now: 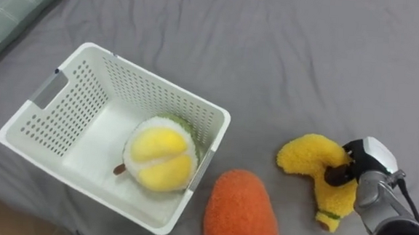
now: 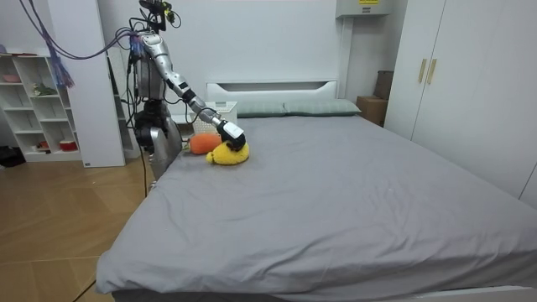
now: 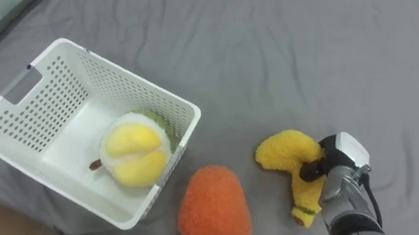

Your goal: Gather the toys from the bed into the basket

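Surrounding room: white walls, a white wardrobe [image 2: 470, 84] at the right of the room view, an open shelf unit [image 2: 38, 109] at its left, and a wooden floor [image 2: 59, 235] along the lower left.
Bed [image 2: 336, 193]: covered by a plain grey sheet, it takes up the centre and right of the room view. Pillows [image 2: 306, 107] lie at the head end against a white headboard [image 2: 273, 86]. The corner of a checked pillow [image 1: 12, 3] shows at the upper left of the left eye view.
Robot: stands upright at the bedside, upper left of the room view, near the head end.
Right arm: in the room view it slants down and forward over the mattress. In the eye views it comes in from the lower right corner and angles up and left.
Basket [image 1: 160, 92]: white, perforated and rectangular, it sits on the sheet at the left of the left eye view, with a handle slot at its upper-left end.
Orange plush [image 1: 242, 210]: lies on the sheet at lower centre, just beside the basket's near right corner.
Round plush [image 1: 160, 157]: yellow and white with a green edge, inside the basket against its lower-right wall.
Yellow plush [image 1: 305, 158]: curved like a banana, it lies at the right of the frame, apart from the orange plush.
Right hand [image 1: 367, 167]: grasps the yellow plush, with dark fingers [image 1: 336, 173] curled into its middle and the pale back of the hand facing up.
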